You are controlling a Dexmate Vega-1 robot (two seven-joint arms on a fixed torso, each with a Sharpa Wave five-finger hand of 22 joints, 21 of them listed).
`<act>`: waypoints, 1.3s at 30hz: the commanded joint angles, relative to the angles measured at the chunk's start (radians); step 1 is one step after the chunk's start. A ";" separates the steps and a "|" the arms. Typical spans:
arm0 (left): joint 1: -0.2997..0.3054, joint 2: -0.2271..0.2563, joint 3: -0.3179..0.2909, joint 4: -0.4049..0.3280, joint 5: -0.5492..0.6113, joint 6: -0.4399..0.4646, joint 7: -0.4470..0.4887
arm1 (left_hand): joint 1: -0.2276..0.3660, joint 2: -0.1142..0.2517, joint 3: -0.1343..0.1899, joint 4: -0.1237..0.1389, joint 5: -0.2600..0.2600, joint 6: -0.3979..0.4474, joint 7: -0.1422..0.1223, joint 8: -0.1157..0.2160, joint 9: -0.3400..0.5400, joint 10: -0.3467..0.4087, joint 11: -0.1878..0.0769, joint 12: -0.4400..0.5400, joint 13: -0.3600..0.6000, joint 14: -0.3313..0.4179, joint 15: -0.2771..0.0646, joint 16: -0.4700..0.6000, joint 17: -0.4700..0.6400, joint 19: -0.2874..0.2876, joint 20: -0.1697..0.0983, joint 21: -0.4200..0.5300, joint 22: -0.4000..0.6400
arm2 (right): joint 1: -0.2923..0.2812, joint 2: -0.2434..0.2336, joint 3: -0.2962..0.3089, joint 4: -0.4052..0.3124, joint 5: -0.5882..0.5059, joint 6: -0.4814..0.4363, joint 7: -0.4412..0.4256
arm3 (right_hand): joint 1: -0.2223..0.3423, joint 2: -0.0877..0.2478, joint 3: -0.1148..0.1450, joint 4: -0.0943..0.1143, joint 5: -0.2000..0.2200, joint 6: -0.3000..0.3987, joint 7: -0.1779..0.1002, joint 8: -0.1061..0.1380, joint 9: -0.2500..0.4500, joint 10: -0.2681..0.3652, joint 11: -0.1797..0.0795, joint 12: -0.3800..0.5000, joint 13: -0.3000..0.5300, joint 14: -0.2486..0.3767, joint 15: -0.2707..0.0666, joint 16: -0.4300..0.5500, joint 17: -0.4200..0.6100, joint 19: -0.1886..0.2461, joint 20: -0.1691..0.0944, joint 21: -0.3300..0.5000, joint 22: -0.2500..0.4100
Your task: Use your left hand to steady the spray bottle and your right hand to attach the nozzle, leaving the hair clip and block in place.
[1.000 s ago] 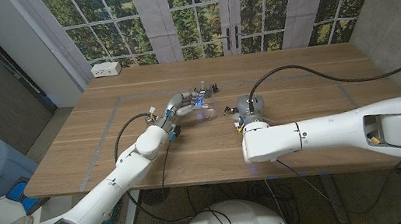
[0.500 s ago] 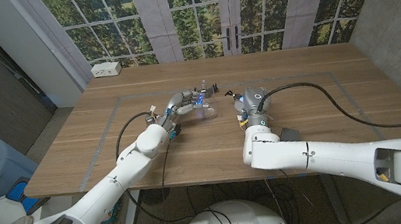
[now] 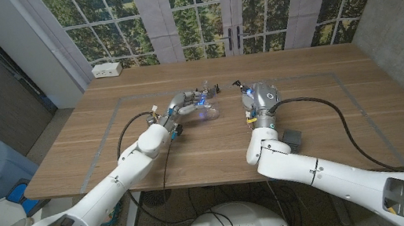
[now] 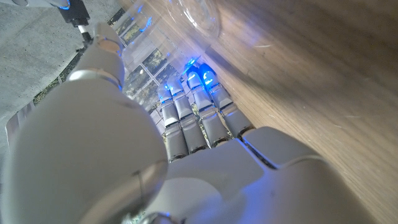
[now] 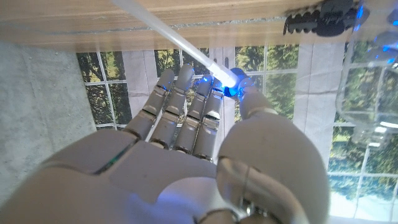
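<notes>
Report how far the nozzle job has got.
Done: the left hand grips the clear spray bottle on the table. In hand: the right hand holds the nozzle, its dip tube free, off to the bottle's side. Left: seat the nozzle on the bottle. The hair clip lies on the table.

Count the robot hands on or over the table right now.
2. The left hand is at the clear spray bottle, left of table centre. The right hand is right of centre, holding the nozzle with its dip tube.
</notes>
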 commanded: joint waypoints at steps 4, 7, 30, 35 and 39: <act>-0.005 -0.001 0.007 -0.009 0.007 0.014 -0.003 | 0.225 0.234 -0.001 0.003 0.005 0.309 -0.005 -0.002 0.037 0.311 -0.067 0.000 0.020 0.005 -0.157 -0.003 0.001 -0.003 -0.014 0.004 0.003 | -0.169 0.101 0.258 0.065 -0.019 0.384 -0.006 | 0.025 0.017 0.013 0.001 0.009 0.030 -0.020 0.004 0.001 -0.004 0.009 0.003 0.007 -0.005 -0.145 -0.023 -0.002 -0.001 0.006 0.008 0.000; -0.005 -0.001 0.008 -0.011 0.009 0.017 -0.001 | 0.225 0.235 -0.001 0.003 0.006 0.308 -0.005 -0.003 0.037 0.312 -0.064 0.000 0.020 0.006 -0.156 -0.004 0.001 -0.003 -0.013 0.005 0.003 | -0.184 0.118 0.286 0.079 -0.013 0.450 -0.009 | 0.026 0.011 0.019 0.002 0.011 0.029 -0.022 0.002 0.002 -0.020 0.013 -0.007 0.003 -0.028 -0.133 -0.053 -0.017 -0.017 0.013 0.008 -0.001; -0.002 0.000 0.017 -0.034 0.020 0.037 0.003 | 0.227 0.235 -0.005 0.002 0.006 0.312 -0.005 -0.009 0.038 0.313 -0.069 -0.005 0.021 0.005 -0.158 -0.005 0.001 -0.005 -0.013 0.010 0.002 | -0.229 0.190 0.396 0.149 0.067 0.872 0.086 | 0.027 0.006 0.015 0.006 0.012 0.032 -0.017 -0.001 0.005 -0.026 0.013 -0.019 -0.004 -0.052 -0.119 -0.095 -0.044 -0.041 0.021 0.014 -0.004; 0.001 0.004 0.019 -0.047 0.025 0.043 0.003 | 0.227 0.235 -0.005 0.002 0.006 0.313 -0.006 -0.010 0.038 0.313 -0.068 -0.006 0.022 0.005 -0.157 -0.006 0.000 -0.006 -0.013 0.011 0.002 | -0.229 0.209 0.406 0.188 0.072 0.979 0.091 | 0.029 0.006 0.014 0.006 0.012 0.033 -0.018 -0.002 0.005 -0.030 0.009 -0.021 -0.003 -0.056 -0.126 -0.100 -0.046 -0.044 0.021 0.015 -0.004; 0.003 0.008 0.021 -0.059 0.029 0.050 0.003 | 0.227 0.235 -0.006 0.002 0.006 0.313 -0.006 -0.011 0.038 0.314 -0.066 -0.006 0.022 0.004 -0.158 -0.006 0.000 -0.006 -0.014 0.012 0.002 | -0.229 0.223 0.417 0.219 0.096 1.076 0.117 | 0.031 0.007 0.012 0.006 0.012 0.035 -0.024 -0.002 0.005 -0.032 0.007 -0.023 -0.003 -0.060 -0.129 -0.102 -0.046 -0.046 0.019 0.017 -0.004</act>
